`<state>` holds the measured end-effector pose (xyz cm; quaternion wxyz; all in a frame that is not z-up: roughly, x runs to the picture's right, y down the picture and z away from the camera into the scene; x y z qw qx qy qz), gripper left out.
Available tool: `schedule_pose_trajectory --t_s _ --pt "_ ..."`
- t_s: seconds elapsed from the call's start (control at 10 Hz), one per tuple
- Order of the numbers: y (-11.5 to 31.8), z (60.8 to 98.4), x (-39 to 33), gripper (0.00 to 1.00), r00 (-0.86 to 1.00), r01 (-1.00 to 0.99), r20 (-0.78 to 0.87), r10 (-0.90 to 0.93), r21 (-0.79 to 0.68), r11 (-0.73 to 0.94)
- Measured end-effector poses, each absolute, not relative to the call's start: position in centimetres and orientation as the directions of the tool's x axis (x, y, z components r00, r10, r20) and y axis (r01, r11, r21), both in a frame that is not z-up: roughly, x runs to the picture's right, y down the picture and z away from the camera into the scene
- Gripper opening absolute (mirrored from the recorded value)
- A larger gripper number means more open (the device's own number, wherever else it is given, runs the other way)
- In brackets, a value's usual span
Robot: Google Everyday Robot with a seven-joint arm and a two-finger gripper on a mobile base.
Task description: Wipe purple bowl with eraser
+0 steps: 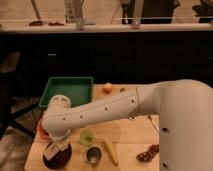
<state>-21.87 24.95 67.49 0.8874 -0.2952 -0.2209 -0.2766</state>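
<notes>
**Purple bowl being worked over at the near-left corner of the table**

Purple is the colour to look for: the purple bowl (59, 159) is sitting at the near-left corner of the wooden table (127, 135), wholly in view just above the bottom edge. Everything else is being placed relative to that bowl.

The gripper (56, 148) is being held right above the bowl, pointing down into it, at the end of a big white arm (100, 112) that is being stretched across the table from the right. A pale tan block with a darker top, the eraser (53, 150), is being seen at the gripper's tip, over the bowl's left half. Whether the pincer is being closed on it or just sitting by it cannot be told, since the wrist is blocking that spot.

Just right of the bowl, a small metal cup (93, 155) is standing, and a little green cup (87, 137) is sitting behind and right of it. An orange bowl (41, 131) is peeking out behind the purple one, mostly hidden by the arm. Further back, a green tray (67, 91) is lying, with an orange fruit (107, 88) to its right. Far right of the bowl, dark grapes (148, 153) are resting.
</notes>
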Motion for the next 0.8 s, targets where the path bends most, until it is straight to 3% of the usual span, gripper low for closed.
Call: schedule_pose_trajectory --t_s 0.5,0.8 --pt "27.6 66.4 -18.8 0.00 0.775 0.602 0.537 -0.334 -0.463 0.651" --pt "26.9 67.3 -18.2 0.00 0.783 0.597 0.521 -0.341 -0.475 0.646"
